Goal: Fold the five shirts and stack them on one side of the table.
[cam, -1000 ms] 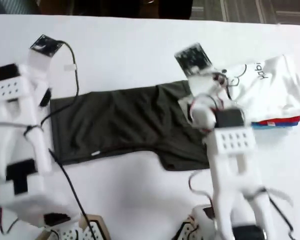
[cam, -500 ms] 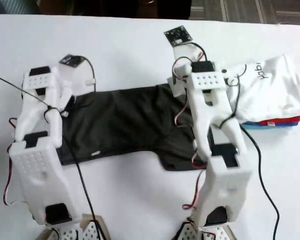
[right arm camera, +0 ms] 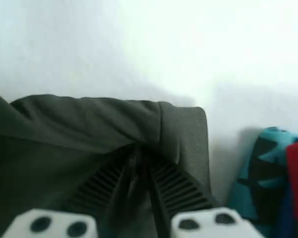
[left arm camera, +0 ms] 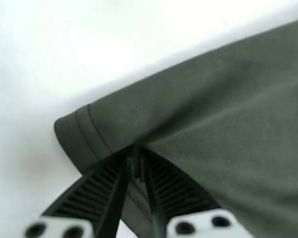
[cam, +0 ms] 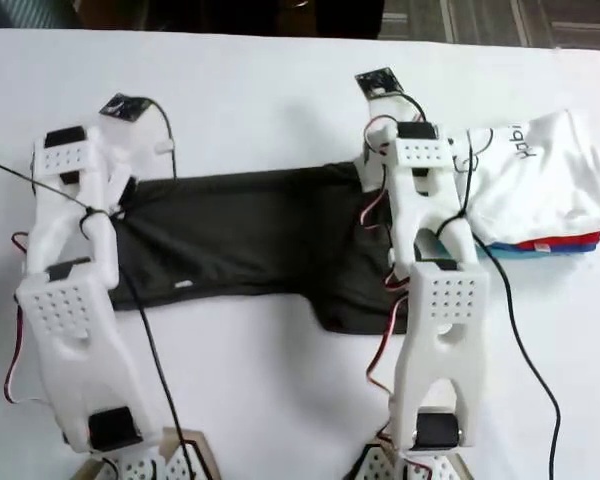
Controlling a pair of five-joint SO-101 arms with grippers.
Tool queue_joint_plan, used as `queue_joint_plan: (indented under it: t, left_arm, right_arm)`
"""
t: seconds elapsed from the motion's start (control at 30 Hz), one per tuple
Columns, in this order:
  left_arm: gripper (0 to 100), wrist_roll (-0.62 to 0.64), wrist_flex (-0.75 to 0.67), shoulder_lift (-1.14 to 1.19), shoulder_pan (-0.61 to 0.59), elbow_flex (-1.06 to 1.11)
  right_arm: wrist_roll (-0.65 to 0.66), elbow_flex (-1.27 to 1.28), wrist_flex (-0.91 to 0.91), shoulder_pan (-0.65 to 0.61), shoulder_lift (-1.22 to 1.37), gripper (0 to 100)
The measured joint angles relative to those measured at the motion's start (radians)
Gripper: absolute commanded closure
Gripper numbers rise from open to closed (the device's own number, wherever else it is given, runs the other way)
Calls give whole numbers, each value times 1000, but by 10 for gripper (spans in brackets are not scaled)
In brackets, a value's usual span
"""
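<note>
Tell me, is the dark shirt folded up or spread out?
Half folded: the dark shirt lies as a long band on the table, doubled along one edge; the left gripper and right gripper pinch its ends.

one dark shirt [cam: 250, 235], one stack of folded shirts [cam: 540, 185], two arms [cam: 75, 310], one table [cam: 260, 90]

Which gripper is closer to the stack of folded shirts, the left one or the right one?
Right. The right gripper pinches the dark shirt at the edge beside the stack of folded shirts; the left gripper pinches its opposite end.
</note>
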Motion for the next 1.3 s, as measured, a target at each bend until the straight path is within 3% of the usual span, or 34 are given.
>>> queue_joint_plan:
  t: [0.47,0.63,0.87,1.07,1.3]
  left_arm:
    - [973,-28,431,221,12,-640]
    - [973,-28,462,221,23,-718]
    - [973,-28,462,40,34,-511]
    - [973,-28,443,-239,32,-206]
    - [973,-28,235,-499,34,232]
  right_arm:
    - [2,-411,368,8,8,978]
    - [2,-606,525,8,8,978]
    - [-5,-766,574,8,6,979]
    - [-8,-568,575,-58,-147,979]
    - [-8,-292,577,-117,-362,979]
